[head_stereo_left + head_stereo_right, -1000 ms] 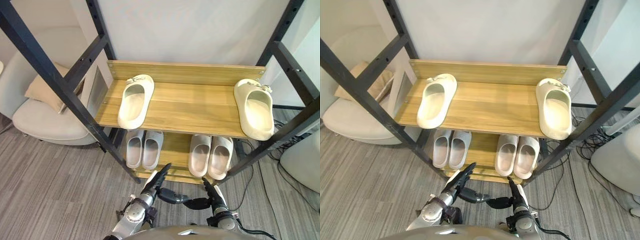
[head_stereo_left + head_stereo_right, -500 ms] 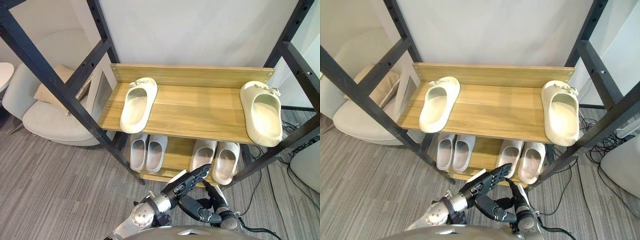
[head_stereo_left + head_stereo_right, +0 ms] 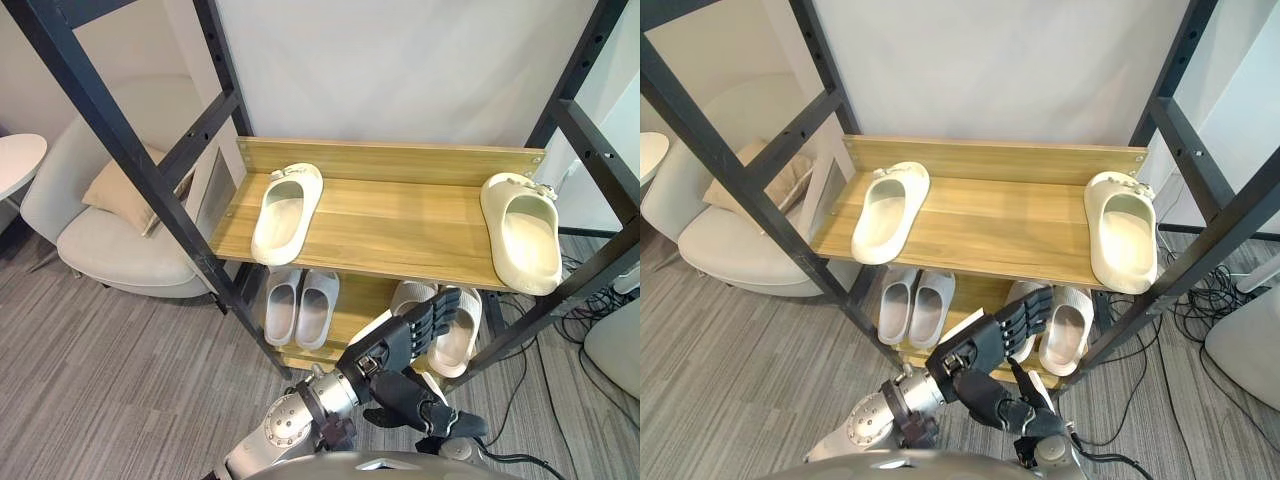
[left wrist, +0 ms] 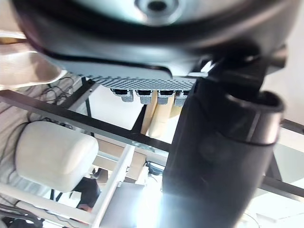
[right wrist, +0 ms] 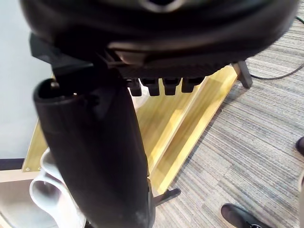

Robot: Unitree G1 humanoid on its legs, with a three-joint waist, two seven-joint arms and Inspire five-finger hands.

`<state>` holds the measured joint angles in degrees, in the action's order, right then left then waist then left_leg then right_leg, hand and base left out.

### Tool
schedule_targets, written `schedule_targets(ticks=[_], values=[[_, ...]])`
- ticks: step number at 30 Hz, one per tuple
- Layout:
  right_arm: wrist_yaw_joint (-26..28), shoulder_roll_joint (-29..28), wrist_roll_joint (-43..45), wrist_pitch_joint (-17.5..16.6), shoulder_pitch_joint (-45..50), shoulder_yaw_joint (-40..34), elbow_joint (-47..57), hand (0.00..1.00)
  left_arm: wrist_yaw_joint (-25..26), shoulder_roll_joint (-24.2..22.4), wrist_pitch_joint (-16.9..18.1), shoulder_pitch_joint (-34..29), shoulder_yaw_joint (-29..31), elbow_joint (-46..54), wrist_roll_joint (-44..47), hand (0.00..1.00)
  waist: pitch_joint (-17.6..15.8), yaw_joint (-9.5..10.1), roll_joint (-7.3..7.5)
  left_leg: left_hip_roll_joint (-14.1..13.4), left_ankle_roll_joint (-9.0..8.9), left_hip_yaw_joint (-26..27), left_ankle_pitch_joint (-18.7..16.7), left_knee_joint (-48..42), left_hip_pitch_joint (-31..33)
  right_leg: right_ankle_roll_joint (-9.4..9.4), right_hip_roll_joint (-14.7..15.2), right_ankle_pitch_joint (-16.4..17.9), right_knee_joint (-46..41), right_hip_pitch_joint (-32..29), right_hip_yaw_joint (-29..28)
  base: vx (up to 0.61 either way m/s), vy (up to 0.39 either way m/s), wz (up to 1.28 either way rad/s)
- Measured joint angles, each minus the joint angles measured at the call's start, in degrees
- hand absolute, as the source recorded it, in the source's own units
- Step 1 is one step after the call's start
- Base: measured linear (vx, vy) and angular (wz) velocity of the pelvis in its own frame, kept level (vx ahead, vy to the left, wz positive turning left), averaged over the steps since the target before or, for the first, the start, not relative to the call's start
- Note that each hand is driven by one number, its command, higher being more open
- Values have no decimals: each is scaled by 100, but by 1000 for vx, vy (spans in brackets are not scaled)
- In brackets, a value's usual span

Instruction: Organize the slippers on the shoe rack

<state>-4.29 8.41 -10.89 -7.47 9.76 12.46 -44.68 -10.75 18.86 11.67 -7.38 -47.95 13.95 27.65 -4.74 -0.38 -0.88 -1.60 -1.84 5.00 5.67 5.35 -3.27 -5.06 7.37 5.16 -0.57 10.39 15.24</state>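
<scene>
Unpaired on top shelf [image 3: 400,215]: left cream slipper [image 3: 285,205] at 10 o'clock, right cream slipper [image 3: 522,245] at 3 o'clock, well apart; pairing left to do. Already side by side on lower shelf [image 3: 355,300]: left grey pair [image 3: 300,305], right grey pair [image 3: 1068,325].

Left hand [image 3: 405,335] at 5 o'clock, fingers straight, empty. Right hand [image 3: 425,405] beneath, relaxed, empty.

Flanking the reach: black frame posts [image 3: 150,170]. Armchair [image 3: 110,245] at 9 o'clock.

A left cream slipper [image 3: 285,212] and a right cream slipper [image 3: 522,248] are seen well apart on the shoe rack [image 3: 400,225], the left hand [image 3: 395,345] straight-fingered below.
</scene>
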Motion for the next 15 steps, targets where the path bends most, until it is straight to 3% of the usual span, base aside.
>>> schedule_targets(ticks=[15], values=[[-16, 19, 101, 60, 45, -9, -134, 100, 440, -442, 114, 216, 446, 1193, 116, 100, 177, 12, 112, -12, 27, -2, 50, 1, -19, -11, 35, -11, -72, -8, -13, -28, 9, 0]])
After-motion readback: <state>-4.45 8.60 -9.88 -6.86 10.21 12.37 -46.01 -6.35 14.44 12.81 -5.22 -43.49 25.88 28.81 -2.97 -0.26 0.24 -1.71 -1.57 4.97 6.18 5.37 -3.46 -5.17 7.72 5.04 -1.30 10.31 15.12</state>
